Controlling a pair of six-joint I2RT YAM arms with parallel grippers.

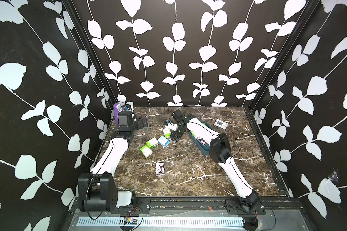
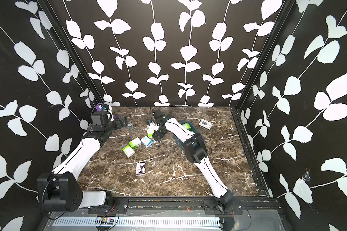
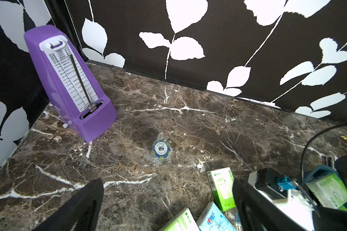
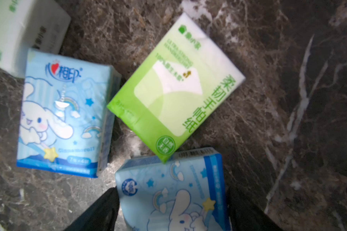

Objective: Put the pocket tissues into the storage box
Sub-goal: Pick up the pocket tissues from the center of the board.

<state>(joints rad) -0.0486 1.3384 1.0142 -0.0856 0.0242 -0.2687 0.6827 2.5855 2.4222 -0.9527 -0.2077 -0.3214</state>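
Note:
The pocket tissues lie scattered mid-table. In the right wrist view my right gripper has a dark finger against each side of a blue cartoon pack, with a green pack and another blue pack just beyond. In a top view the right gripper is low over that cluster, beside a blue pack and green packs. A black-and-white cartoon pack lies alone nearer the front. The teal storage box sits under the right forearm and holds packs. My left gripper is open and empty at the back left.
A purple metronome stands in the back-left corner and a wrapped poker chip lies near it. A flat white-grey gadget with a dark screen lies to the right of the box. Patterned walls close three sides of the table.

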